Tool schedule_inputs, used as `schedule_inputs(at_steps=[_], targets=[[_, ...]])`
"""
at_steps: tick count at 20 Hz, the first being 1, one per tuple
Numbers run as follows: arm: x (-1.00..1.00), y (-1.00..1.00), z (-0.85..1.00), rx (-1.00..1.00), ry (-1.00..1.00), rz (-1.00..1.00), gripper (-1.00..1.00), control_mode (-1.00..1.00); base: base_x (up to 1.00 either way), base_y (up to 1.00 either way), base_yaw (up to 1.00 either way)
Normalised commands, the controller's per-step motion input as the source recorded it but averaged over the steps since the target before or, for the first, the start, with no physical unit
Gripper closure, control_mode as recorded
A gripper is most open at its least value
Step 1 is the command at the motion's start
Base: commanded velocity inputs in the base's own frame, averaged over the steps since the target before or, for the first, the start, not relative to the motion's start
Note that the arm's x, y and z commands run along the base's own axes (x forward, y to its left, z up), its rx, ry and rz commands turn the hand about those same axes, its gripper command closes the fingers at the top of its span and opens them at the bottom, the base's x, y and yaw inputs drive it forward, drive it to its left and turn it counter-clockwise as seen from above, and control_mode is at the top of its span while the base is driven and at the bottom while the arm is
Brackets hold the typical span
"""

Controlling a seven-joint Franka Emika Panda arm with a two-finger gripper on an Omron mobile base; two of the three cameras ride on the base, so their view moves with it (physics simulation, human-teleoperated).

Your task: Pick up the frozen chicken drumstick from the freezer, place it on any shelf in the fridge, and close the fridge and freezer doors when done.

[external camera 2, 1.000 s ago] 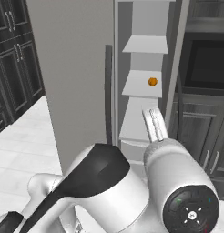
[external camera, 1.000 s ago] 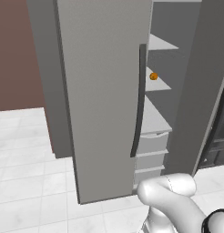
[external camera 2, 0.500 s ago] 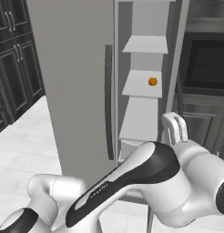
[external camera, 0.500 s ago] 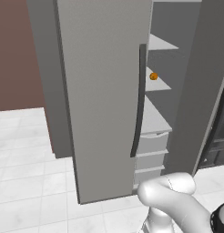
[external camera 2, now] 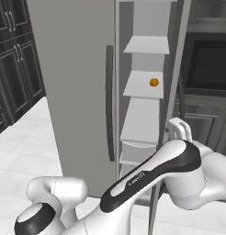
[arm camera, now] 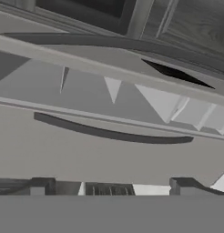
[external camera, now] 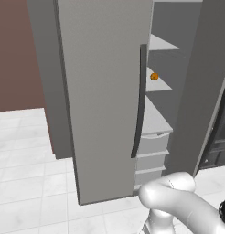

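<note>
White arm (external camera 2: pixel 151 174) bent before freezer (external camera 2: pixel 144 96)

My view's rolled sideways: a long dark handle (arm camera: pixel 114 132) runs across a grey door (arm camera: pixel 109 159), opaque freezer shelves (arm camera: pixel 155 98) beyond, my jaws wide apart.

Greys, one orange spot, dark cabinets, white tile

The fridge door (external camera: pixel 103 91) at frame centre is plain mid-grey with a darker grey curved handle (external camera: pixel 138 103). Right of it, the freezer (external camera 2: pixel 144 87) has pale grey opaque shelves and drawer fronts; a small orange ball (external camera: pixel 154 77) sits on one. A brown wall (external camera: pixel 18 59) fills the upper left, over a white tiled floor (external camera: pixel 27 183) with thin grey lines. Near-black panelled cabinets (external camera 2: pixel 16 59) stand at the right base view's upper left.
</note>
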Motion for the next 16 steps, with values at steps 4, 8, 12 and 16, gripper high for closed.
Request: schedule_inputs(at_steps=[4,8,12,16], targets=[[0.44,-0.24,-0.29,0.00,-0.07,0.11,-1.00,-1.00,0.00,0.00,0.00],[0.36,-0.14,-0.43,-0.01,-0.04,0.02,-1.00,-1.00,0.00,0.00,0.00],[0.50,-0.13,-0.31,0.00,-0.05,0.01,-1.00,-1.00,0.00,0.00,0.00],[0.49,-0.06,-0.28,0.00,-0.08,0.00,-1.00,-1.00,0.00,0.00,0.00]])
